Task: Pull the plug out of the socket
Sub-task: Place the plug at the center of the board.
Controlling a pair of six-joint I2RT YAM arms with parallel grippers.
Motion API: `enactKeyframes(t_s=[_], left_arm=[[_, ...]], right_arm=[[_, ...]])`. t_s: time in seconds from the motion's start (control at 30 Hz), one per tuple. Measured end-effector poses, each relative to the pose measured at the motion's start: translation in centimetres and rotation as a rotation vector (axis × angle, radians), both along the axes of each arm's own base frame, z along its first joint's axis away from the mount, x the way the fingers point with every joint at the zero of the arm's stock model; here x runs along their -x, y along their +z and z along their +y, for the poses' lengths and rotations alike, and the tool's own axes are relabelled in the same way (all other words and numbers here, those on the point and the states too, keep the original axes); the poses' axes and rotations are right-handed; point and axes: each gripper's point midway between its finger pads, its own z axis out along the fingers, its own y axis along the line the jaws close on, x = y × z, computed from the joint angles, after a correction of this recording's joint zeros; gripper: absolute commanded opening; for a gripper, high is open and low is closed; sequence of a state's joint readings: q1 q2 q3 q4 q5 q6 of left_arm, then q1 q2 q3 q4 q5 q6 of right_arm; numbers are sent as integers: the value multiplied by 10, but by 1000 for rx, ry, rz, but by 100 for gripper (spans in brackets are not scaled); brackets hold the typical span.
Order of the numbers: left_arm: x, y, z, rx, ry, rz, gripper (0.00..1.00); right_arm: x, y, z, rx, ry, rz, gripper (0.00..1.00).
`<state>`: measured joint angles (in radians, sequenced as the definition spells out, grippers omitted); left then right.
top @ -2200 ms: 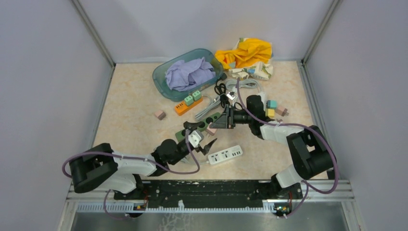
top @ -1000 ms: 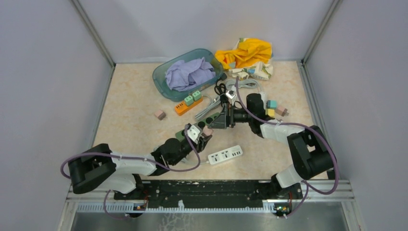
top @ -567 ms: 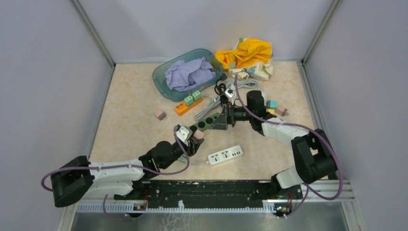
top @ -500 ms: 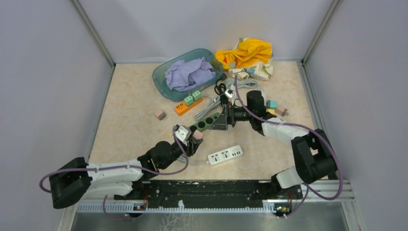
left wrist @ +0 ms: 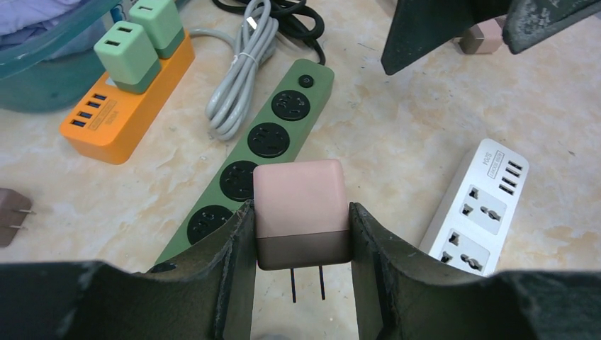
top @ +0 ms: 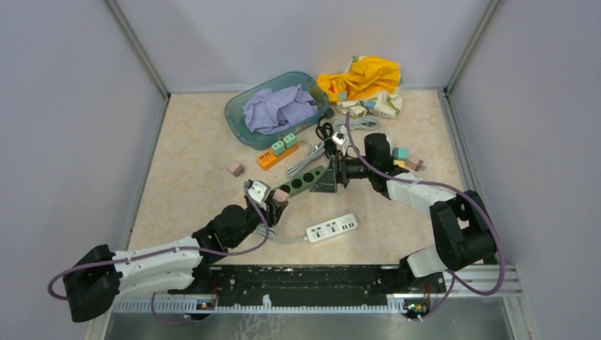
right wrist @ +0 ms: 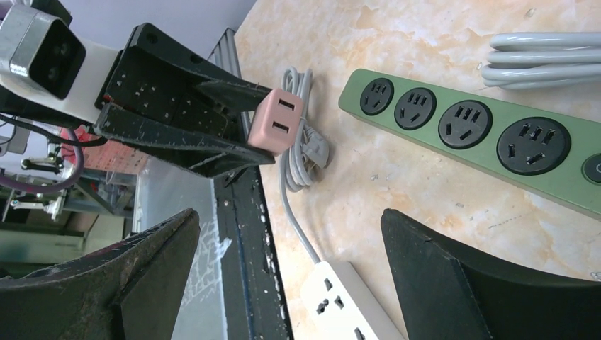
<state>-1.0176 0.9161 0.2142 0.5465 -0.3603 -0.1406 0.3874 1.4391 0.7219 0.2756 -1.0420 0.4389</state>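
Left pincer [left wrist: 300, 214] clamps pink plug [left wrist: 300, 193]; right pincer [right wrist: 289, 216] agape; green strip [left wrist: 273, 138] end hidden.

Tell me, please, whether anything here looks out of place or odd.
Nothing looks damaged or spilled. The pink plug hangs clear of the green power strip, clamped in the left end effector, prongs bare.

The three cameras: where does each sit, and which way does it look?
Top: above and behind, looking down on the table; both arms show.
Left wrist: looks forward past the left claw, shut on the pink plug, near the green power strip.
Right wrist: looks back through the open right claw at the left claw.
Wrists share plug and strip.
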Motion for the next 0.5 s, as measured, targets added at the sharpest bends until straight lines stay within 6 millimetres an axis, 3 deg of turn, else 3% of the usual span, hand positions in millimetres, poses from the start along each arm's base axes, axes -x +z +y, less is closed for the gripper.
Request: enactKeyframes(t_s=[0.5], left_arm=[[-23, -4, 38, 67, 107, 80, 1]], right_arm=[[-3, -1, -3, 3, -9, -5, 99]])
